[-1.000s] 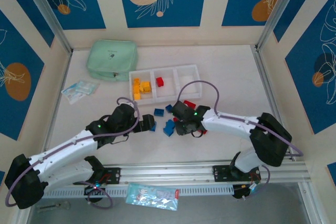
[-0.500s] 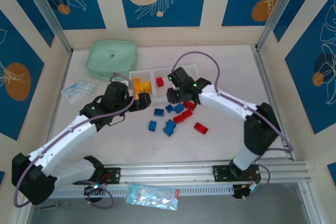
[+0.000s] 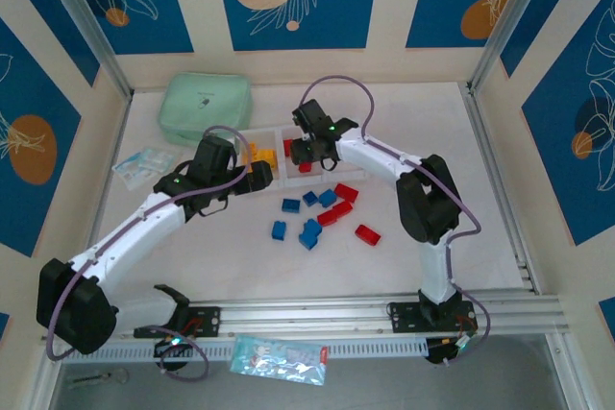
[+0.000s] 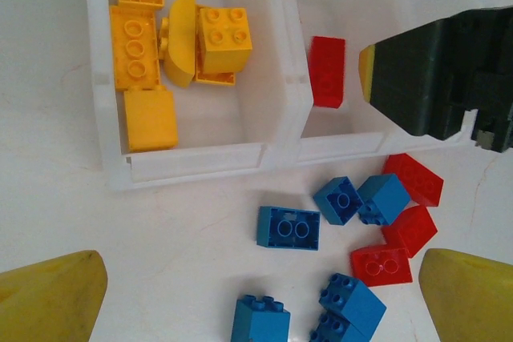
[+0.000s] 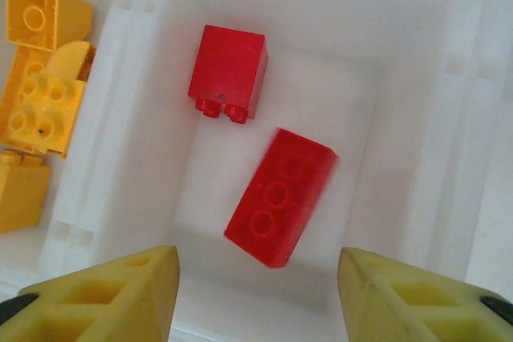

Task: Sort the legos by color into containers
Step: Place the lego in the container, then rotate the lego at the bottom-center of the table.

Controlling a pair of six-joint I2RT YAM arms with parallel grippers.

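The white three-compartment tray (image 3: 344, 146) lies at the back centre. Its left compartment holds several yellow legos (image 3: 261, 156) (image 4: 152, 54). My right gripper (image 3: 300, 151) (image 5: 256, 286) hovers open over the middle compartment, where one red lego (image 5: 228, 71) rests and a second, blurred red lego (image 5: 280, 196) is loose between and below the fingers. My left gripper (image 3: 264, 175) (image 4: 262, 294) is open above the table just in front of the tray. Below it lie loose blue legos (image 4: 288, 227) (image 3: 309, 232) and red legos (image 4: 413, 178) (image 3: 366, 233).
A mint green pouch (image 3: 205, 108) sits behind the tray's left end, with a clear plastic packet (image 3: 146, 165) near the left wall. Another packet (image 3: 279, 357) lies beyond the metal rail (image 3: 384, 312) at the near edge. The tray's right compartment shows bare white.
My right gripper carried a red lego from the loose pile to the middle compartment and opened, letting it go. My left arm moved from the pile toward the tray's front.
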